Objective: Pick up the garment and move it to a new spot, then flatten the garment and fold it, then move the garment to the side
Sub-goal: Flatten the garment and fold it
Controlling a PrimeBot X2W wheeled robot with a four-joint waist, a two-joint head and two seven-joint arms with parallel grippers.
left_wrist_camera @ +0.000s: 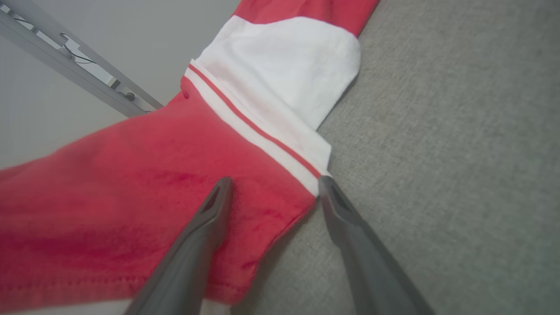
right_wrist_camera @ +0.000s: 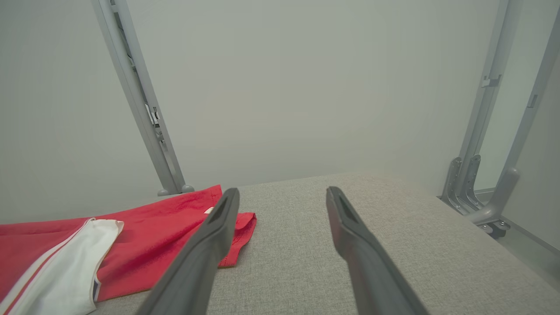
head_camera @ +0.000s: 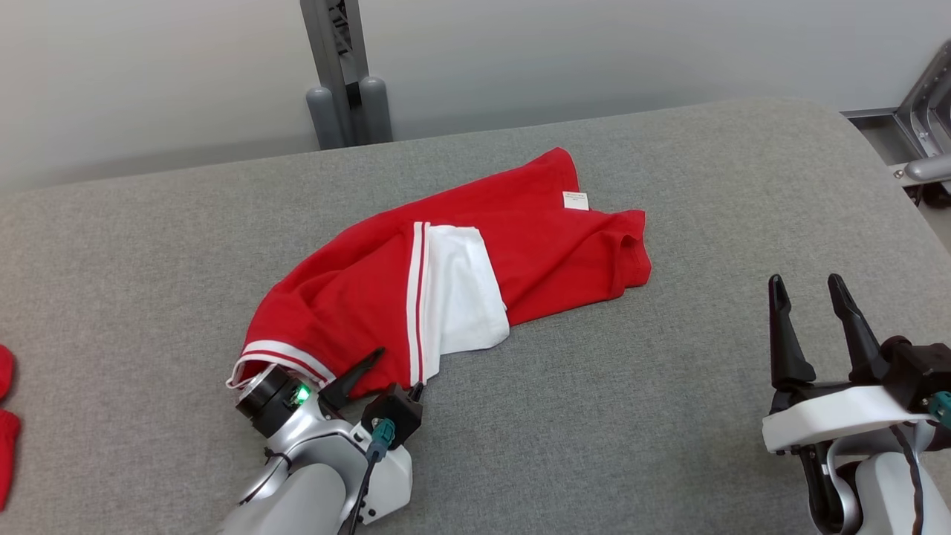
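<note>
A red garment (head_camera: 349,297) with a white panel and white-and-red stripes lies crumpled in the middle of the grey padded table (head_camera: 669,416). My left gripper (head_camera: 400,369) is open at the garment's near edge. In the left wrist view the left gripper (left_wrist_camera: 275,181) has one finger over the red garment (left_wrist_camera: 109,183) and the other on the bare padding just beside the striped hem. Nothing is pinched. My right gripper (head_camera: 806,281) stands open at the lower right, well clear of the cloth. In the right wrist view the right gripper (right_wrist_camera: 282,190) points past the garment (right_wrist_camera: 153,227) at its left.
More red cloth (head_camera: 6,423) lies at the table's left edge. A grey metal post (head_camera: 345,74) rises behind the table's far edge, and a metal frame (head_camera: 925,126) stands off the far right corner.
</note>
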